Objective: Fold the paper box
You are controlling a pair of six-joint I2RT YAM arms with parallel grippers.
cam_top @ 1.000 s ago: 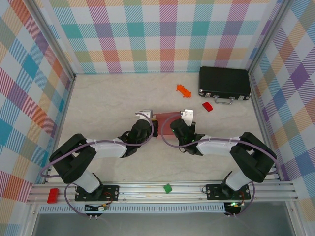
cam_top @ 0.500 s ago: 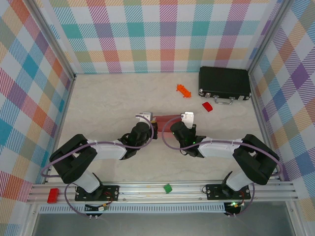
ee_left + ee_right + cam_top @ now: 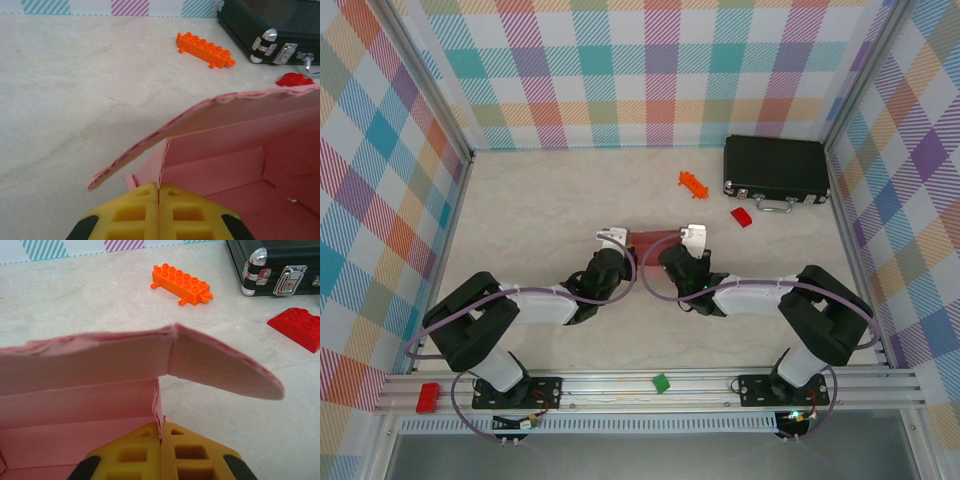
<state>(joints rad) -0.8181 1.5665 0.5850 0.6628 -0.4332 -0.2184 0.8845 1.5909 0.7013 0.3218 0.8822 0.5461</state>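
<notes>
The pink paper box [image 3: 656, 240] stands half-formed on the table's middle, between my two grippers. My left gripper [image 3: 617, 248] is shut on the box's left side wall [image 3: 155, 167], whose card edge runs between the yellow fingers [image 3: 135, 210]. A lid flap [image 3: 210, 112] hangs over the box's open inside. My right gripper [image 3: 682, 250] is shut on the right side wall [image 3: 158, 407]. In the right wrist view a rounded flap [image 3: 225, 372] sticks out to the right from the upper panel [image 3: 85, 362].
An orange brick [image 3: 692, 183] and a red brick [image 3: 741, 216] lie beyond the box. A black hard case [image 3: 776, 170] stands at the back right. A green brick [image 3: 661, 382] and another red brick [image 3: 427, 397] rest on the front rail.
My right gripper has moved left and slightly farther out, narrowing the gap to the left gripper. The left gripper has barely moved. Both have kept hold of the box.
</notes>
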